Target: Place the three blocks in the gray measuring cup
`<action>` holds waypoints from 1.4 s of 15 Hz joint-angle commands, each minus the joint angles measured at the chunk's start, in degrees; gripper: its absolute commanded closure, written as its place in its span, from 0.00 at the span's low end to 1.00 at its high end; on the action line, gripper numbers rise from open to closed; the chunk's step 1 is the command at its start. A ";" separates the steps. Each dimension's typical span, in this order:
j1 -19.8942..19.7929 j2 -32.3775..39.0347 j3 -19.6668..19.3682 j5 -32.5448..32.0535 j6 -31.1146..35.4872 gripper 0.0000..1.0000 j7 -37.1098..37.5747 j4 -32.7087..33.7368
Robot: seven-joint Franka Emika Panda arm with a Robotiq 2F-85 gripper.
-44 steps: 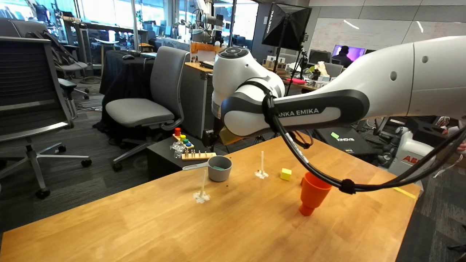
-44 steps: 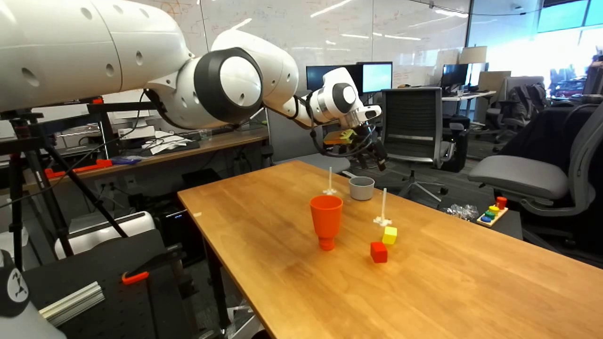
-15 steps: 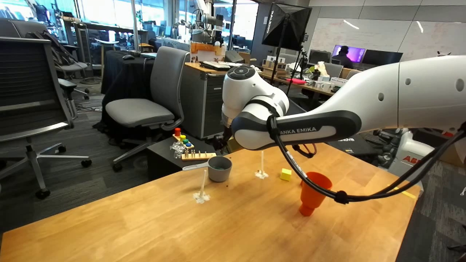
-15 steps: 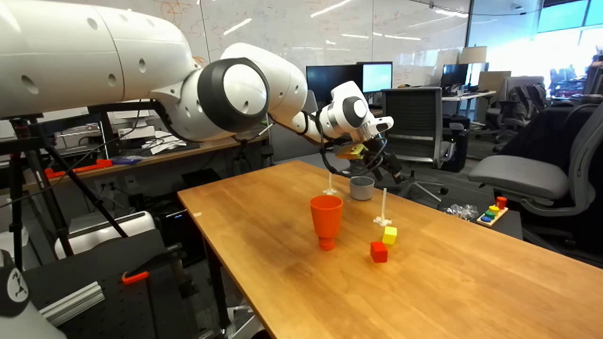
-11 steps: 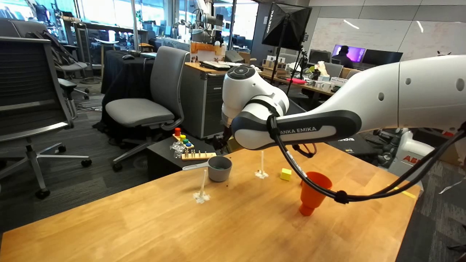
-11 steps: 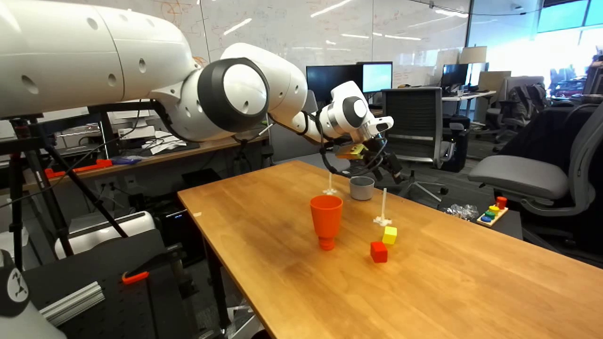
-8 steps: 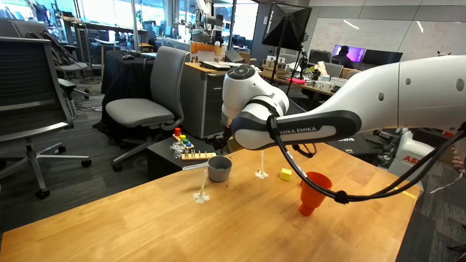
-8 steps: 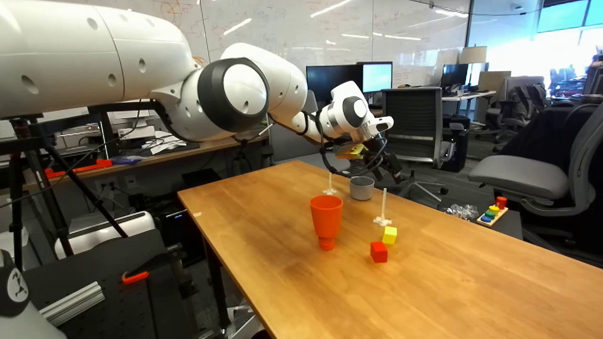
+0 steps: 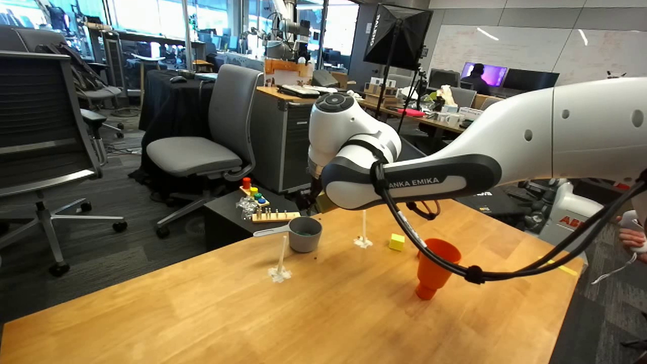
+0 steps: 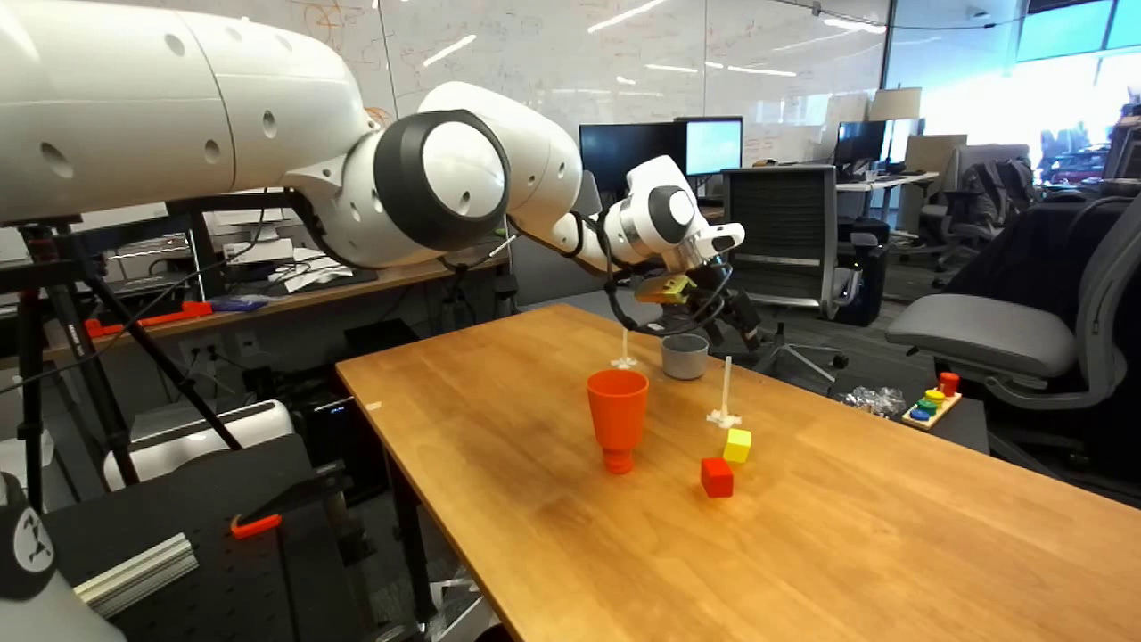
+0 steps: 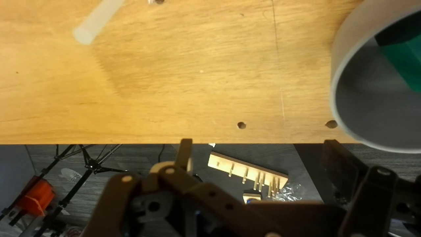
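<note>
Legibly, "ANKA EMIKA" on arm [image 9: 485, 146]; green block [image 11: 403, 61] inside gray cup [image 9: 305, 243].

This is a robotics lab in office space. Robot arms [image 10: 459, 165] stand among monitors [image 10: 714, 145], swivel chairs [image 9: 230, 111], a scribbled whiteboard [image 10: 642, 76] and a softbox light [image 9: 397, 38]

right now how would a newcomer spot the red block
In an exterior view, find the wooden table, then the tall orange cup on it. Right of that cup in the picture, near the yellow block, sits the red block. It is a small cube, red rather than yellow, without the cup's open mouth.
</note>
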 commanded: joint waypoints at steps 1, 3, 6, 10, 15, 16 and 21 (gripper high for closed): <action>0.66 0.00 0.76 -0.08 0.37 0.00 -2.02 -1.16; 1.33 0.02 1.16 -0.17 0.92 0.00 -3.05 -2.11; 1.83 -0.04 2.17 -0.64 1.19 0.00 -4.46 -2.18; 2.10 -0.07 1.91 0.07 1.49 0.00 -5.77 -2.68; 1.67 -0.11 3.43 0.31 0.43 0.00 -7.04 -2.41; 1.55 -0.13 3.65 0.49 0.36 0.00 -7.05 -2.48; 1.82 -0.16 2.78 -0.22 -0.03 0.00 -6.23 -1.74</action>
